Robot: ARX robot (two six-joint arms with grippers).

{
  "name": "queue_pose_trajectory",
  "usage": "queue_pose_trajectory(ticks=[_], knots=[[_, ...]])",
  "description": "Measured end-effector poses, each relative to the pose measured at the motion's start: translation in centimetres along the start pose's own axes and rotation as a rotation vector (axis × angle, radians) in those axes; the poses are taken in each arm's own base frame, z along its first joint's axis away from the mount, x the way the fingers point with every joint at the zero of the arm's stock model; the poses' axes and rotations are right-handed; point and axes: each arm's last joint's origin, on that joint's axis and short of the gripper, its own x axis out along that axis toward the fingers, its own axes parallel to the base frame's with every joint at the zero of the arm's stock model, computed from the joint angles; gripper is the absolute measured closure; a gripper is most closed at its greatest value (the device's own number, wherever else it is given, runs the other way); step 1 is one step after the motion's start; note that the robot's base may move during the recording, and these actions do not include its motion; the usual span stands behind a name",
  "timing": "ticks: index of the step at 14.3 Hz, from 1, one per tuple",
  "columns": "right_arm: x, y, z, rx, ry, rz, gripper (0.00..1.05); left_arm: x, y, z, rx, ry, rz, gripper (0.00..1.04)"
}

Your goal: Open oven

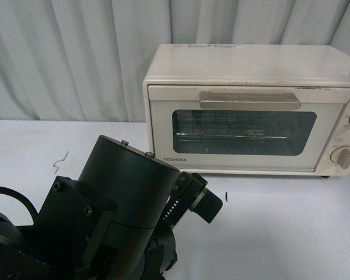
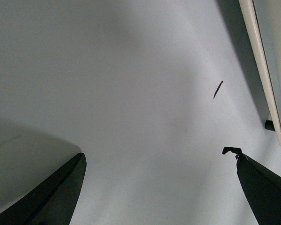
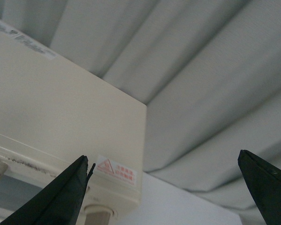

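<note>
step: approach, door shut, handle (image 1: pixel 249 100) untouched | oven (image 1: pixel 251 70): far edge of tabletop (image 1: pixel 280 227), toward right corner | left end effector (image 2: pixel 159 187): jaws spread, empty, above tabletop beside oven | right end effector (image 3: pixel 164 187): jaws spread, empty, near oven top | next: probably hook handle, pull outward and down

backdrop: pleated grey-white curtain (image 1: pixel 64 52) | surface: pale table (image 1: pixel 280 233), evenly lit
</note>
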Motion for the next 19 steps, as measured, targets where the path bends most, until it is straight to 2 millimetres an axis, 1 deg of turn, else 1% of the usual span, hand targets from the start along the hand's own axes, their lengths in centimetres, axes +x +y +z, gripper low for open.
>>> queue_pose_trajectory(ticks=[1,2,3,4,6,7,9,10,14,19], knots=[[2.0,0.8,0.3,-0.075,-0.006,0.059,0.06,0.0,0.0,0.0,0.0,0.0,0.0,0.07],[3.4,1.8,0.5,-0.15,0.002,0.105,0.06,0.0,0.0,0.0,0.0,0.0,-0.001,0.07],[4.2,2.4,0.8,-0.216,-0.009,0.141,0.06,0.0,0.0,0.0,0.0,0.0,0.0,0.07],[4.7,2.7,1.3,-0.269,-0.033,0.153,0.14,0.0,0.0,0.0,0.0,0.0,0.0,0.07],[5.2,3.1,2.0,-0.379,-0.078,0.18,0.36,0.0,0.0,0.0,0.0,0.0,-0.001,0.07],[5.3,3.3,2.0,-0.428,-0.084,0.2,0.45,0.0,0.0,0.0,0.0,0.0,0.0,0.07],[5.8,4.1,1.2,-0.559,-0.074,0.268,0.74,0.0,0.0,0.0,0.0,0.0,0.0,0.07],[5.7,4.5,0.9,-0.646,-0.081,0.331,1.02,0.0,0.0,0.0,0.0,0.0,-0.001,0.07],[4.9,6.1,-0.2,-0.756,-0.103,0.511,1.03,0.0,0.0,0.0,0.0,0.0,0.0,0.07],[5.1,7.8,-0.8,-0.761,-0.106,0.614,1.03,0.0,0.0,0.0,0.0,0.0,0.0,0.07]])
